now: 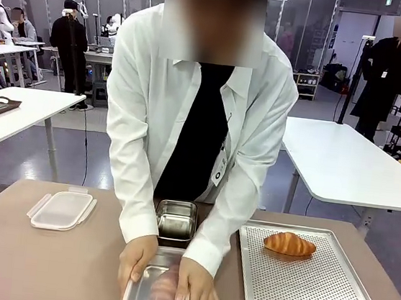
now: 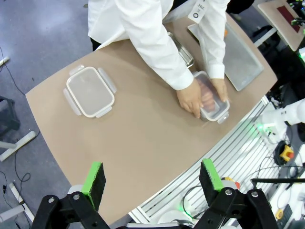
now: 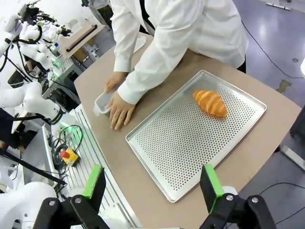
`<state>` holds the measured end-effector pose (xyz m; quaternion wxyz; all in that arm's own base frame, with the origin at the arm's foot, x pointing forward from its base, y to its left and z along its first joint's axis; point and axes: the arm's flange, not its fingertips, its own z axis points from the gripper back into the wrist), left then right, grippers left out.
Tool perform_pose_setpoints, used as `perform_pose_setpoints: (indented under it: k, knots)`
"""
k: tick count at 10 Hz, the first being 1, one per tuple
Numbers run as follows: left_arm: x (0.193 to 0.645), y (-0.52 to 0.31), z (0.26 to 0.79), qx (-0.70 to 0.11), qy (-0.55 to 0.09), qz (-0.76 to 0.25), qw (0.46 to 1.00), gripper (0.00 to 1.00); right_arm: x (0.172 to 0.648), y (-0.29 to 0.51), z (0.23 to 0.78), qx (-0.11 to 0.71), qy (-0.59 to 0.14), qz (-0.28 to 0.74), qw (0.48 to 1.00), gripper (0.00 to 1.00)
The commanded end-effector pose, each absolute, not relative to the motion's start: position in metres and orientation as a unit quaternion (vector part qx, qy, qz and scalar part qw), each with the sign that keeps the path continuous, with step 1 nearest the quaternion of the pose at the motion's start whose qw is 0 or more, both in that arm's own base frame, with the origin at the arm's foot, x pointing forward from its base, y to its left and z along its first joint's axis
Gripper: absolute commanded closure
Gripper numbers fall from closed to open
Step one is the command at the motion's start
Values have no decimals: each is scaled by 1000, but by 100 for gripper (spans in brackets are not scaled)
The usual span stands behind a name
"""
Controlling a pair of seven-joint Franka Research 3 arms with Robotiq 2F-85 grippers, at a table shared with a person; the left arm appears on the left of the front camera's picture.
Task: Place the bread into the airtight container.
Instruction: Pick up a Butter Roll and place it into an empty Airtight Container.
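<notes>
two white tables behind brown table; perforated tray holds bread

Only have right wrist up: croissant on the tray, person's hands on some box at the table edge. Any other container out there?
Observer: Yes, a metal box behind that one. A clear plastic lid with clip flaps sits toward the robot's left end of the table, apart from the person's hands.
Operator: What's in the one under the hands?
Observer: That lidded box shows something pinkish-brown through its clear lid; I cannot tell what it is.
Operator: Left arm?
Observer: The left gripper hangs high above the table's robot-side edge, jaws open, nothing between them.
</notes>
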<state>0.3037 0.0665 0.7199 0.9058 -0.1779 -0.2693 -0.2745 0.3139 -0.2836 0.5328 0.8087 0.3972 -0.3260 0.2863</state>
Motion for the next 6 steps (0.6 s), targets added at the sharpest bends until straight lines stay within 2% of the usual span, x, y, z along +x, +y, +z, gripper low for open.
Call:
perform_pose_setpoints:
  k: [1,6]
  knots:
    - [303,66,720,-179,-269,-283,903,0,312,-283,532,398,-329,296,804,0]
    - [303,66,720,-179,-269,-283,903,0,312,-283,532,398,-329,296,804,0]
